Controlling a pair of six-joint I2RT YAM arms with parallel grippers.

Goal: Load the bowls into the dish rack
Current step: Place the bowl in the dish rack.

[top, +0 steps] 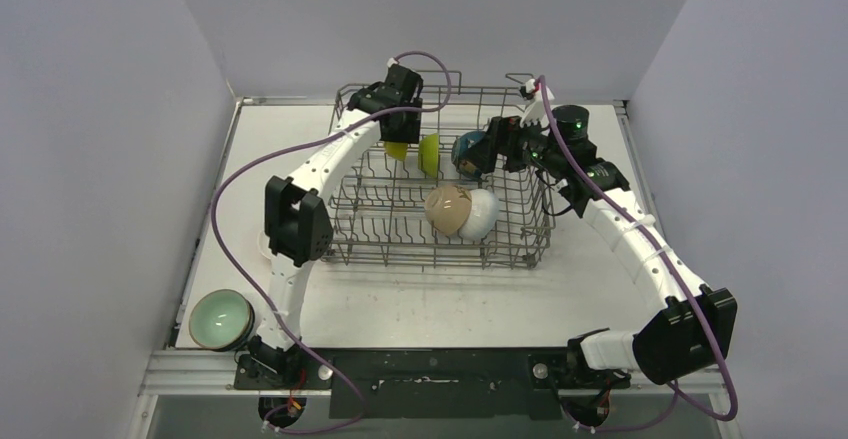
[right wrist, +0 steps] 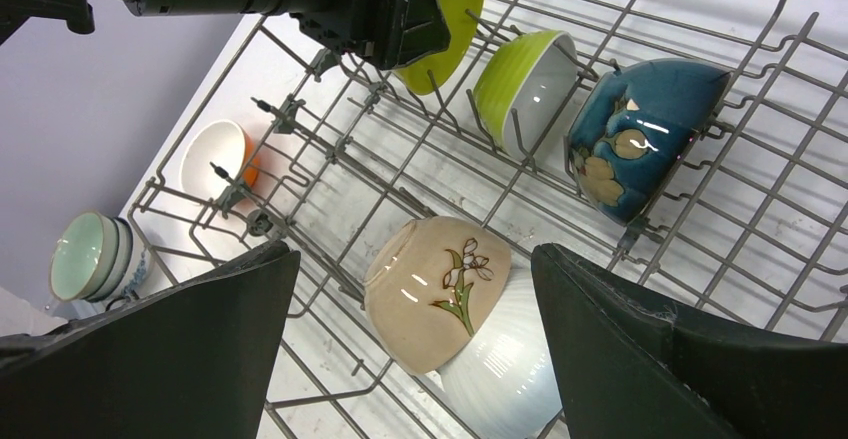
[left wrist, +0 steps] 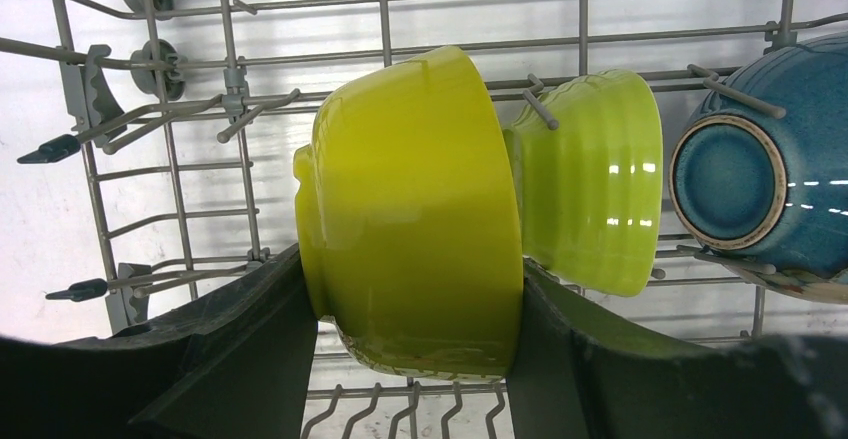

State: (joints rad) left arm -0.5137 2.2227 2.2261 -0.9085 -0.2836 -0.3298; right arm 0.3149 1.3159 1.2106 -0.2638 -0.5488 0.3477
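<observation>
The left gripper (left wrist: 415, 304) is clamped on the yellow bowl (left wrist: 410, 209), held on edge in the far row of the dish rack (top: 520, 249). Its axis runs along the row, rim just beside the lime bowl (left wrist: 590, 179) (whether it rests on the tines I cannot tell). The right gripper (right wrist: 415, 259) hovers empty, jaws wide apart; the pale green bowl (top: 220, 319) on the table (top: 450, 304) lies nearer the left arm.

A white bench (top: 450, 304) is lying flat, faintly catching the overhead light. Plain pale grey walls are closing it in on three sides: a left wall (top: 100, 159), a back wall (top: 430, 19) and a right wall (top: 760, 109). A silver rail (top: 200, 370) is running along the bench's near edge.
</observation>
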